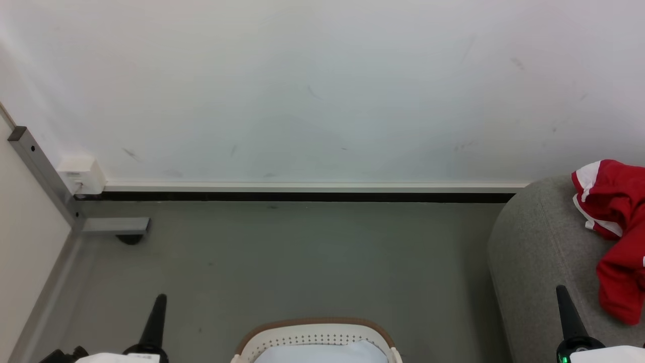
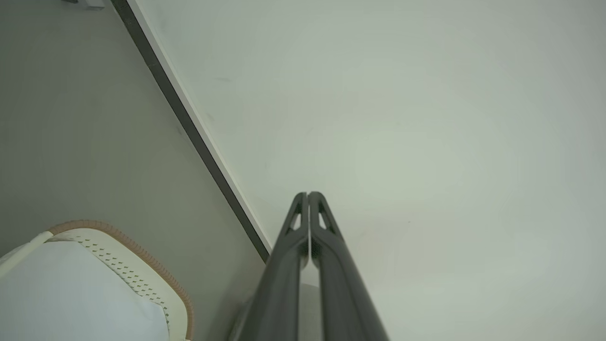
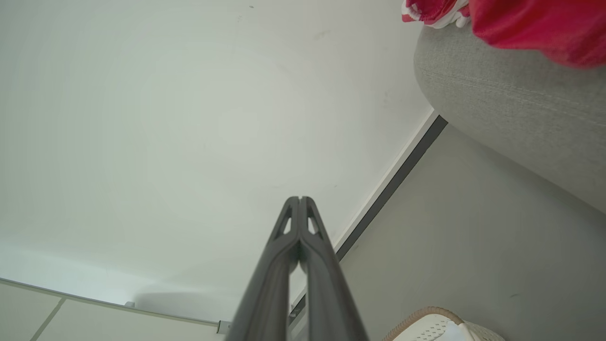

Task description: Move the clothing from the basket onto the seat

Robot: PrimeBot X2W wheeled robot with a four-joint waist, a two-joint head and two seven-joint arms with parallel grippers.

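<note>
Left gripper (image 1: 160, 301), right gripper (image 1: 561, 292): both fingers pressed together, nothing held. Basket (image 1: 315, 323) on floor (image 1: 302, 252) between them, pale cloth (image 1: 322, 354) inside. Clothing (image 1: 617, 222) crumpled on seat (image 1: 534, 242), right of basket, apart from it. Wall (image 1: 322, 91) behind.

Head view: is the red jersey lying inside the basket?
No, the red jersey lies draped on the grey seat at the right, while the basket holds a pale cloth.
</note>
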